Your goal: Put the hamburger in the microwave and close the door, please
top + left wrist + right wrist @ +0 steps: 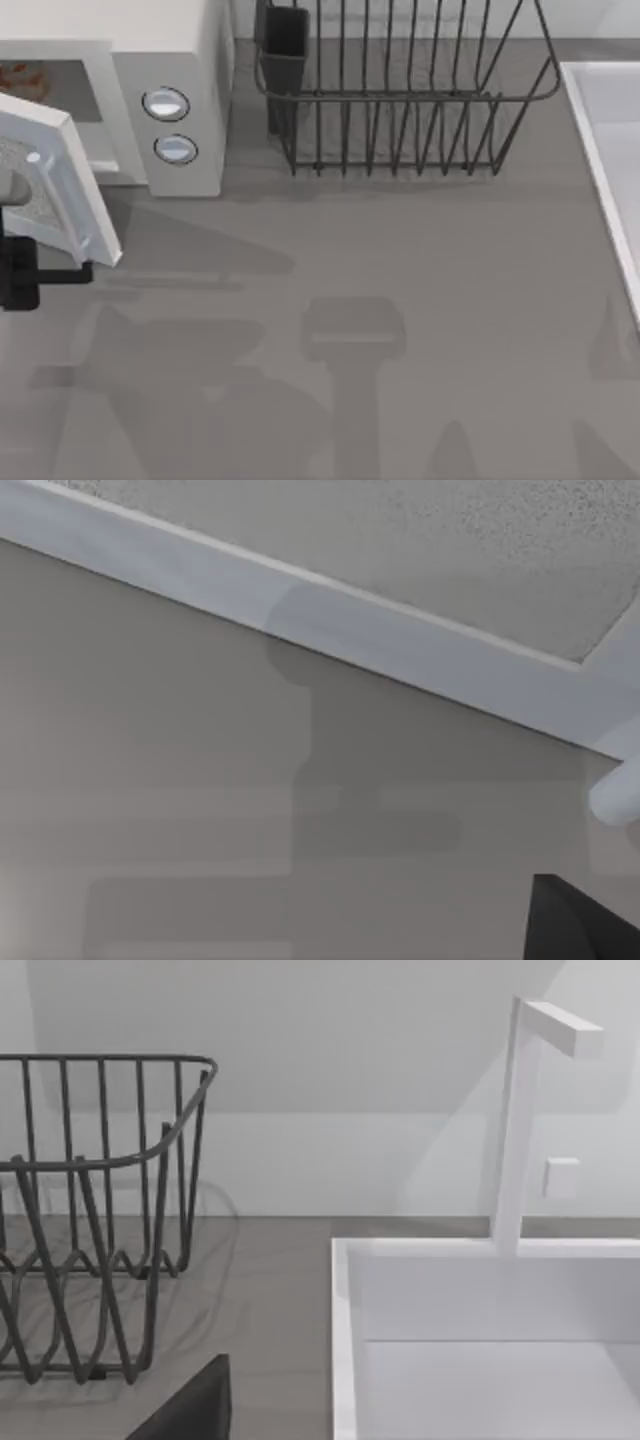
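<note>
Door-closing step in hand. Hamburger (20, 75) already inside the microwave (190, 60), at the worktop's (400, 260) far left. Door (60, 190) half open, swung out toward the front. Left gripper (25, 265) dark, low behind the door's outer face; state of its jaws cannot be told. Next, by judgement: a steady push on the panel toward the opening until flush. Right arm parked near the dish rack (100, 1210) and sink (480, 1300).

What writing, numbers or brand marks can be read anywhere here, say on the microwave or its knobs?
None: no readable text on anything here.
The microwave front panel is blank.
Its two knobs carry no numbers or marks.
The door, the dish rack and the sink are unlabelled.
</note>
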`<state>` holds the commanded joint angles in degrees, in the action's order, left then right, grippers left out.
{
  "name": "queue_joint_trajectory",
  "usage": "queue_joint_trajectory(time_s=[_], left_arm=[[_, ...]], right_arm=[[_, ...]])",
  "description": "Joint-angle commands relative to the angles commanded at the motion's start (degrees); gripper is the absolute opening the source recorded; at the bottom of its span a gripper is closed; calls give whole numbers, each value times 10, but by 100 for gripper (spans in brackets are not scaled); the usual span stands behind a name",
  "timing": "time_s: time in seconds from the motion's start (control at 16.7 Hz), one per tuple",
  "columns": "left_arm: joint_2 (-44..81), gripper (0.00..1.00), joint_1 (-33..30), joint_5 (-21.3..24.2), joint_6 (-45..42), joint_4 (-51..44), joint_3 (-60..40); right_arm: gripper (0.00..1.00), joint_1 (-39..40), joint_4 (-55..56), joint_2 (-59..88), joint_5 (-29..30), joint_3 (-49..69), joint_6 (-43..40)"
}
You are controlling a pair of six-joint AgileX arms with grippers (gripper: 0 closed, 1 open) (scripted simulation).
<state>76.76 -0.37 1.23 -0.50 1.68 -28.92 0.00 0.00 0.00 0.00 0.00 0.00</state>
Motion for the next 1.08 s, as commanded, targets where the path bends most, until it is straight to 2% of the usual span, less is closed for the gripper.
queue_joint_trajectory(time_s=[0.3,0.72,1.08], left_arm=[[118,0,-3,-1,0,52,-70],[133,0,-1,-1,0,56,-85],[272,0,-4,-2,1,45,-237]], right_arm=[[100,0,0,0,0,0,0],[100,0,0,0,0,0,0],[100,0,0,0,0,0,0]])
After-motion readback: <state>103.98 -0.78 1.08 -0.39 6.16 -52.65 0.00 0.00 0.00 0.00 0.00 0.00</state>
